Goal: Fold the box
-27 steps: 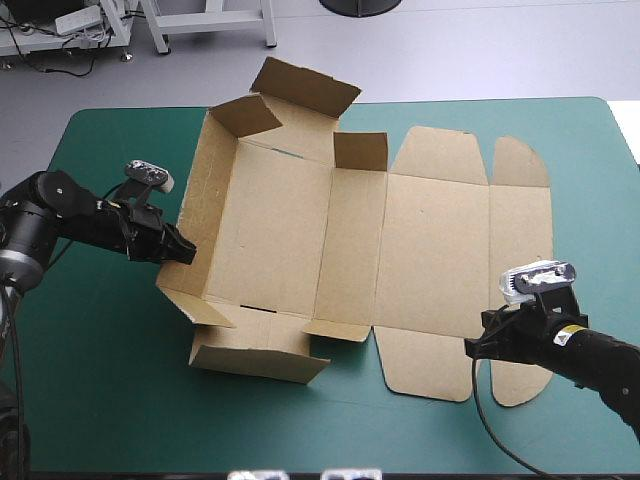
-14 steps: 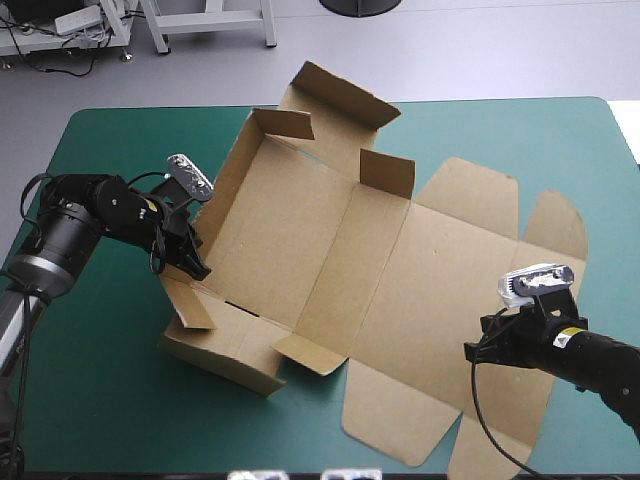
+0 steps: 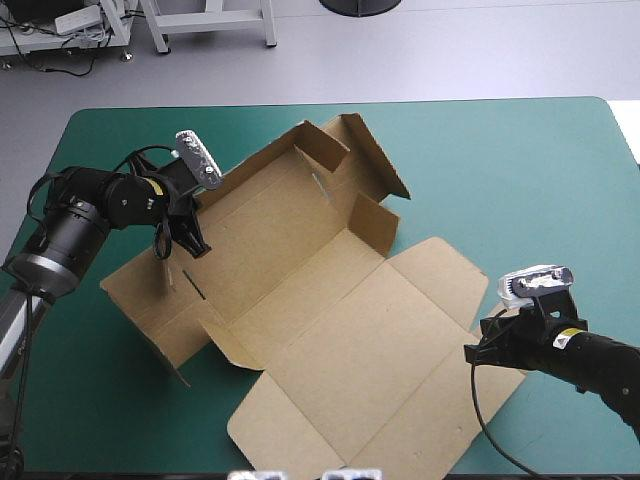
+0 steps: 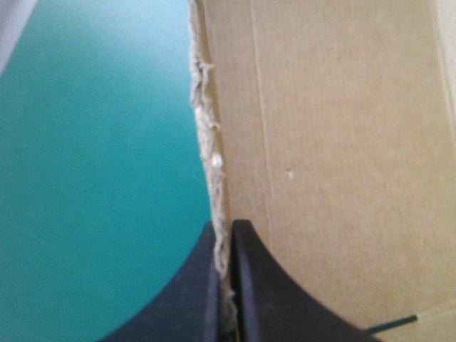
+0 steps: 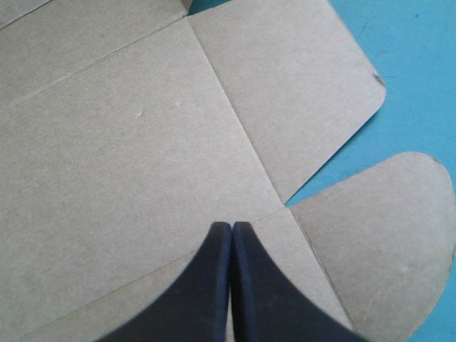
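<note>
**Brown box sheet lies on a slant, left jaws pinching its edge**

Brown corrugated board, cut and creased, the box [image 3: 330,320] lies opened out across the middle of the table [image 3: 520,170], which has a teal-green cover. Its long axis runs on a slant, from the far left toward the near right. The tray end points to the far left, and short flaps and a wall stand partly raised at its far corner. The broad lid panel [image 3: 380,350] lies flat and points to the near right. Its end reaches close to the table's near edge.

The left jaws sit at the far-left edge of the tray end and are clamped on the box. In the left wrist view their black fingers [image 4: 267,288] pinch the ragged cut edge of the board between them. Board fills one side of that edge and teal-green cover the other.

The right jaws are over the lid's near-right edge, closed with nothing between them. In the right wrist view these fingers [image 5: 203,285] meet in one pointed arch above the board. The tips are near the notch where a rounded flap [image 5: 385,242] joins the panel. I cannot tell whether the tips touch the board.
</note>
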`<state>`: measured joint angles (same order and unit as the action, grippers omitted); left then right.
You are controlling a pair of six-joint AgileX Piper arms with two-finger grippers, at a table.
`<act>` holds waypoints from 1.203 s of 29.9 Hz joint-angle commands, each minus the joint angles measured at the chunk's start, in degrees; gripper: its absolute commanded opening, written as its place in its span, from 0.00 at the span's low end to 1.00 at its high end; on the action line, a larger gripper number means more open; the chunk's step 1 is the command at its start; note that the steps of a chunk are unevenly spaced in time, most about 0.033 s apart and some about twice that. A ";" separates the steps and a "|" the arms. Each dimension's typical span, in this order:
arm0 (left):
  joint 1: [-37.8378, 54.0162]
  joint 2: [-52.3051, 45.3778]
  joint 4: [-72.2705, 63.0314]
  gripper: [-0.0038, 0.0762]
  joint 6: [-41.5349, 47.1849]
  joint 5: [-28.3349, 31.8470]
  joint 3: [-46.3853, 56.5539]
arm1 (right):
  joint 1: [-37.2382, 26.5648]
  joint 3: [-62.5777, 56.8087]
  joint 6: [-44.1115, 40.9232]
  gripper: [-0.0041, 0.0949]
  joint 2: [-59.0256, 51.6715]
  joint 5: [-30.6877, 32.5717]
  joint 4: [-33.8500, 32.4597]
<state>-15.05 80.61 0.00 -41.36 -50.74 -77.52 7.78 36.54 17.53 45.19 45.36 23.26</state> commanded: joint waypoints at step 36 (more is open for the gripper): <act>-30.48 -13.40 37.39 0.04 10.44 14.05 17.54 | 0.08 12.21 1.08 0.02 9.12 -2.80 4.13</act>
<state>-41.83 68.62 27.99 -36.47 -40.02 -61.13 7.78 45.39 18.89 53.19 45.02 25.95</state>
